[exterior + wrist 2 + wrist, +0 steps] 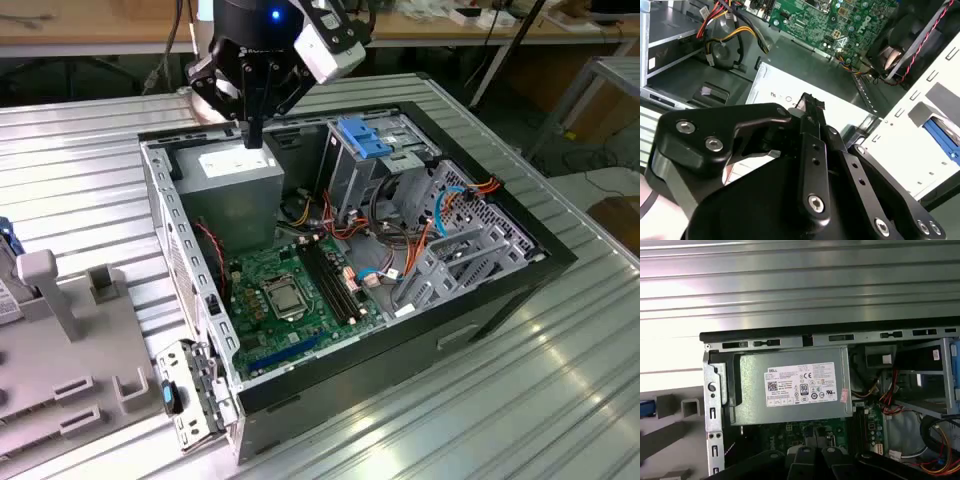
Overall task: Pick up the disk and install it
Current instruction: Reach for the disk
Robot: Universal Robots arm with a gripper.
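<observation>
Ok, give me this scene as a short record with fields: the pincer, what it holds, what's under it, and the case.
Pincer: black pincer, jaws shut.
Held: nothing.
Under it: grey metal power-supply box with a white sticker; whether they touch is unclear.
Case: open black computer case lying on a ribbed metal table.
Inside: green motherboard, exposed beside the box.

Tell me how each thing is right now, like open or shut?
Computer case: lying on its side, open, insides showing.
Power supply box: fitted in the case, sticker facing up.
Gripper: above the power supply box, fingers shut, holding nothing.
Blue latch: sitting on top of the drive cage.
</observation>
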